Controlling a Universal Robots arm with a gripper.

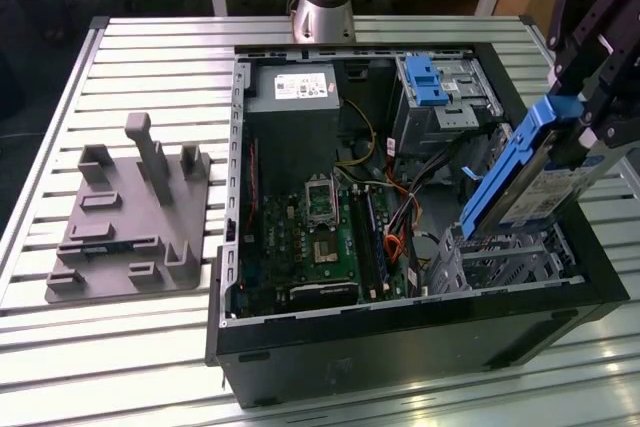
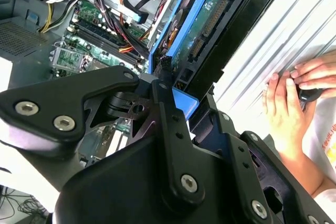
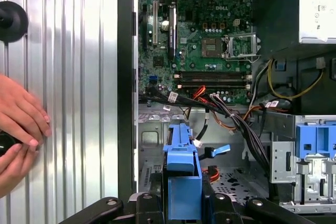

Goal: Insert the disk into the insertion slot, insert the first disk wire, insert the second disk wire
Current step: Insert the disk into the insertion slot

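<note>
Bright, even room light. The table [image 1: 130, 357] slats throw white glare bands in the exterior view and blow out to near-white in the second wrist view (only streaky in the first). Inside the computer case [image 1: 400, 337], deep shadow sits beside the power supply [image 1: 292, 87]; the motherboard [image 1: 320, 237] is evenly lit. The disk [image 1: 568, 187] face washes pale.

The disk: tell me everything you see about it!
The disk is a flat silver-grey drive in a bright blue plastic frame. The gripper clamps its upper end, holding it tilted, lower end at the insertion slot in the open computer case. Its green circuit board shows in the second wrist view.
</note>
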